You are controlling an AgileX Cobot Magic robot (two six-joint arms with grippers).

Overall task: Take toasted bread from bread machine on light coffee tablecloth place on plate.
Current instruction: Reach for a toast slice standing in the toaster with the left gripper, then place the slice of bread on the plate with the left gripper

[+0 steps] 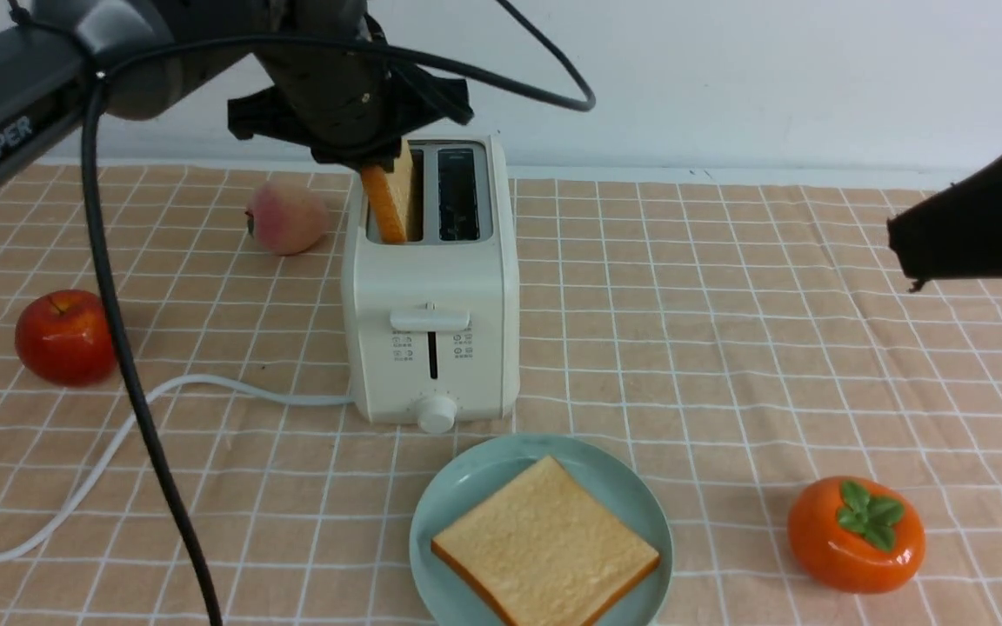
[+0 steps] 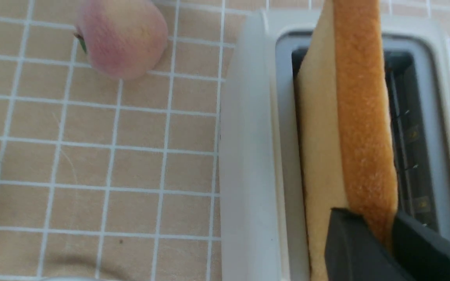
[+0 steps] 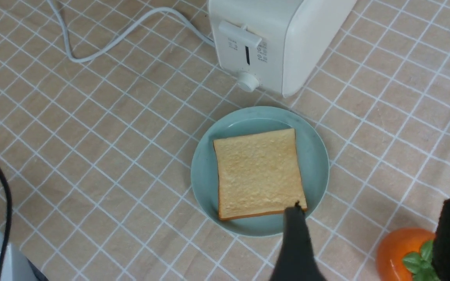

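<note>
Our left gripper (image 2: 371,222) pinches the crust of one toast slice (image 1: 390,204) standing in the left slot of the bread machine (image 1: 431,296) on the light coffee tablecloth (image 1: 727,348). The second slice (image 1: 544,543) lies flat on the plate (image 1: 466,474) at the machine's six o'clock. Our right gripper (image 3: 375,205) hangs wide open, holding nothing, out at the machine's three o'clock.

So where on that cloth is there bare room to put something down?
Widest bare patch: the checked tan tablecloth between the cream-white toaster and the orange persimmon. Another lies between the white cord and the teal plate. Crowded: that plate, covered by a square toast slice.
</note>
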